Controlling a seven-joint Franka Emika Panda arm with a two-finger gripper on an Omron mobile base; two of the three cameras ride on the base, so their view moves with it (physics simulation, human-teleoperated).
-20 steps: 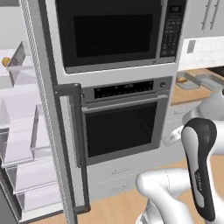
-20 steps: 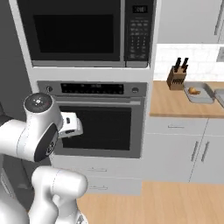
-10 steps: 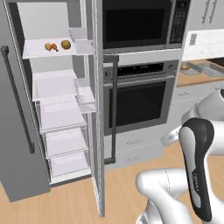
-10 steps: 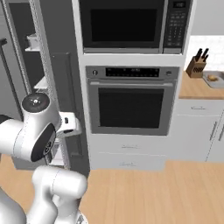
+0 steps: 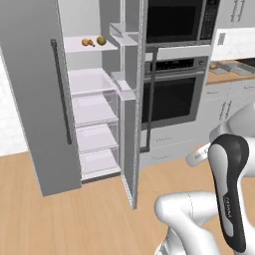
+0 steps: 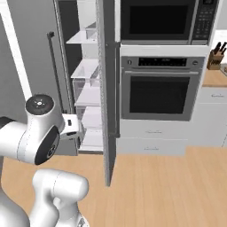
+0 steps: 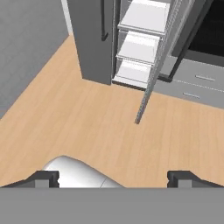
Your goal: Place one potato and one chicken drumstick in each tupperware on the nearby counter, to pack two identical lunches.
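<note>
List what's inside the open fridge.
Top shelf holds a drumstick and a potato. The lower shelves look bare. The open door hides part of the interior on that side.

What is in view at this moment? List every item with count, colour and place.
fridge: one, grey, door open, left of the ovens
potato: one, tan-yellow, upper fridge shelf
drumstick: one, orange-brown, beside the potato on its left
fridge shelves: several, white, below the food
microwave: one, black, above the wall oven
wall oven: one, steel and black, mid wall
knife block: one, brown, counter at far right
floor: light wood
arm: one, white and dark, low right in the left base view
tool: one, dark fingertips wide apart, empty, over the floor
</note>
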